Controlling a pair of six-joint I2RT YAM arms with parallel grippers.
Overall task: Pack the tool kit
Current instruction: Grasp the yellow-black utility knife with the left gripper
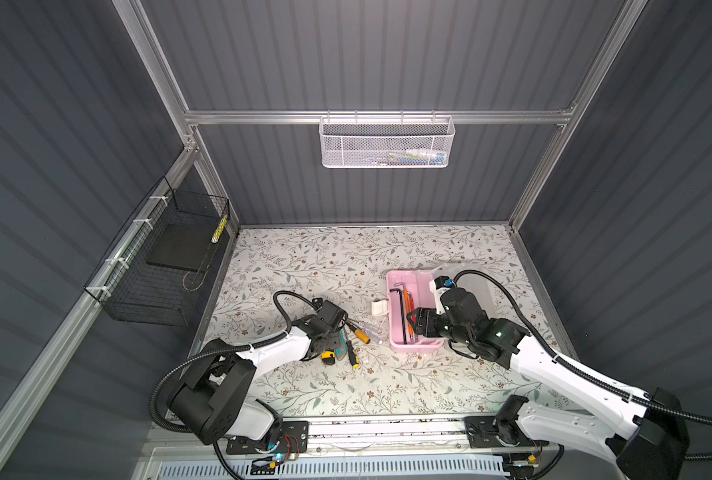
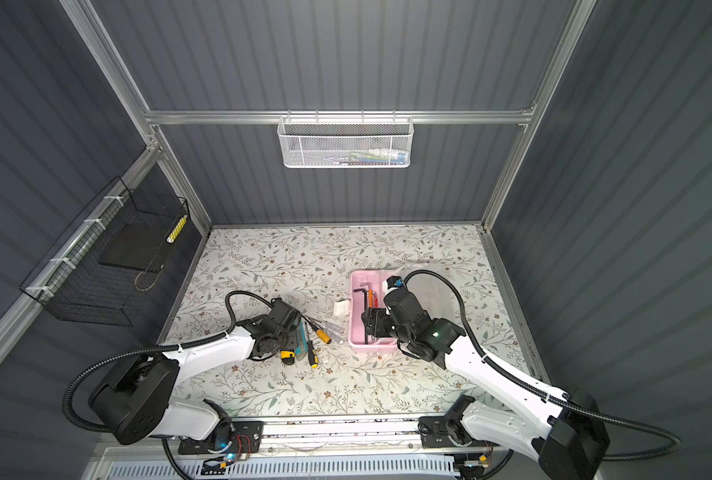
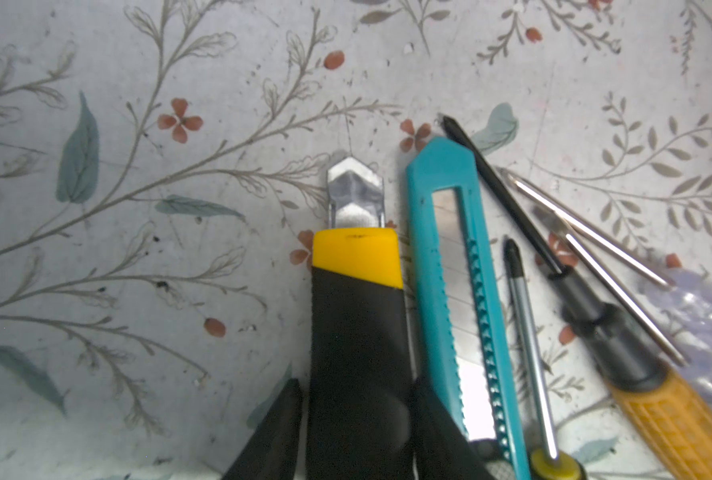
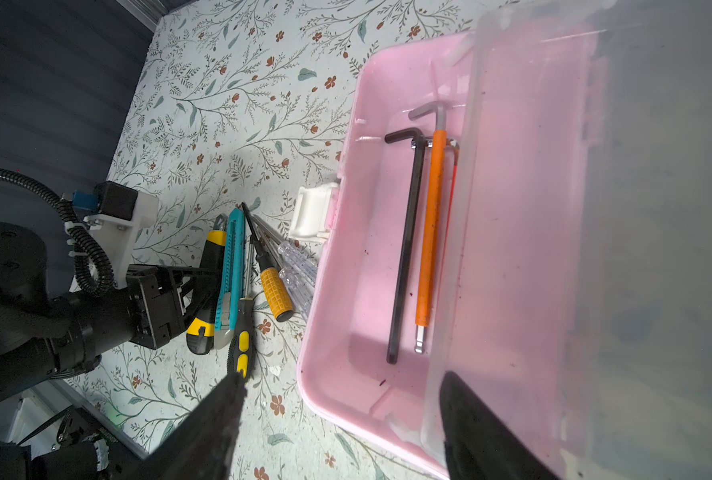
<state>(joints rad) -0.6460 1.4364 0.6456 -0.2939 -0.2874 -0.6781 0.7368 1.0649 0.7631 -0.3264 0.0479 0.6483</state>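
Observation:
The pink box (image 1: 395, 332) (image 2: 356, 332) (image 4: 346, 291) lies open, its frosted lid (image 1: 474, 286) (image 4: 595, 208) swung to the right. Inside lie a black hex key (image 4: 406, 249) and an orange one (image 4: 431, 228). Left of the box lies a cluster of tools. My left gripper (image 3: 356, 382) (image 1: 328, 340) grips the black-and-yellow utility knife (image 3: 356, 311) (image 1: 328, 357) on the table. Beside it lie a teal cutter (image 3: 449, 249), a black-and-yellow screwdriver (image 1: 352, 353), an orange-handled screwdriver (image 3: 670, 415) and clear-handled ones (image 1: 373, 328). My right gripper (image 4: 343, 378) (image 1: 412, 322) hovers open over the box's near end.
A white latch (image 4: 312, 216) juts from the box toward the tool cluster. A white mesh basket (image 1: 385, 145) hangs on the back wall. A black wire basket (image 1: 159, 262) hangs on the left wall. Grey walls enclose the floral table (image 1: 325, 257).

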